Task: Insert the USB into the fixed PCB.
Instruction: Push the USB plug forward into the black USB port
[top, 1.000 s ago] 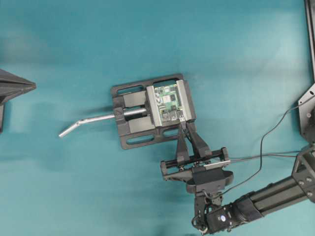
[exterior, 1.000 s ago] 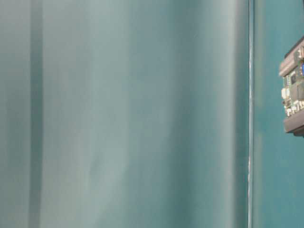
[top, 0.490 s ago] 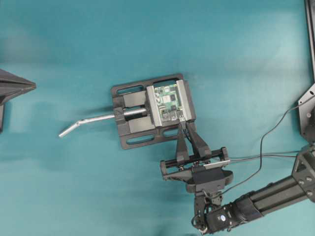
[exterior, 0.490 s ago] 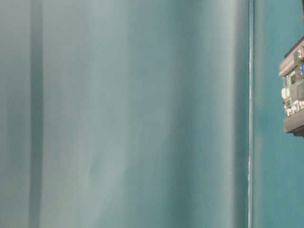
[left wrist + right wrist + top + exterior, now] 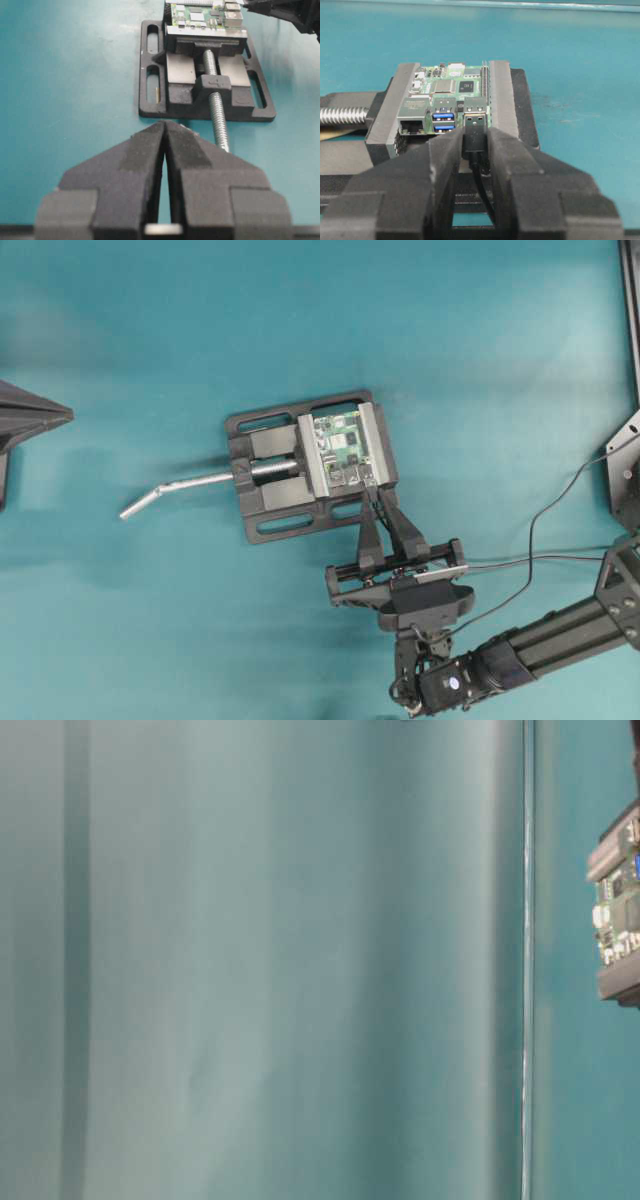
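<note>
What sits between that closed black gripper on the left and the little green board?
In the left wrist view, the black vise with its threaded screw lies between the left gripper and the fixed PCB, plus bare teal table.

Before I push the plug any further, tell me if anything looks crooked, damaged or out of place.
Nothing stands out. The USB sits straight in the right gripper, lined up with a port on the fixed PCB, which sits level in the vise. The cable trails clear.

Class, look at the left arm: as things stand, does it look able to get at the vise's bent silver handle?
Probably yes. The left gripper sits shut, facing the vise, with bare table between. The handle sticks out toward its side, and the right gripper is busy at the PCB, on the far side.
</note>
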